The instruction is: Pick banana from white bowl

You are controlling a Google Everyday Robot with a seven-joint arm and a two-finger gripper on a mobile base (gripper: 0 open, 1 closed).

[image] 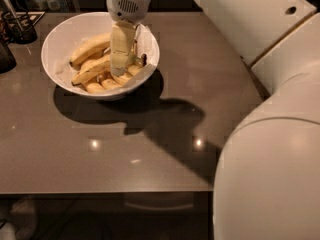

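One camera view, so one pass. My gripper hangs down over the white bowl, right of its centre, with its tip still above the bananas. I cannot tell if it is apart, together or clamped on fruit; it reads as one pale slab from here. The bananas lie heaped in the bowl, touching each other, and the bowl sits on the brown table toward its back left.

Risks, as I judge them:
- Fruit is packed tight, so I may pinch two at once or drag a neighbour over the rim on the lift.
- The skins are curved and smooth, so an off-centre grab could slip.
- I am near the bowl's right wall, so pressing down or sideways there could tilt the bowl or slide it on the glossy top.

Hard to see:
- My gripper covers the very bananas under it.
- The banana count is unclear.
- The small dark bit at the bowl's right side may be a stem end.
- My arm blocks the table's right corner.
- The dark holder at top left is cut by the frame.
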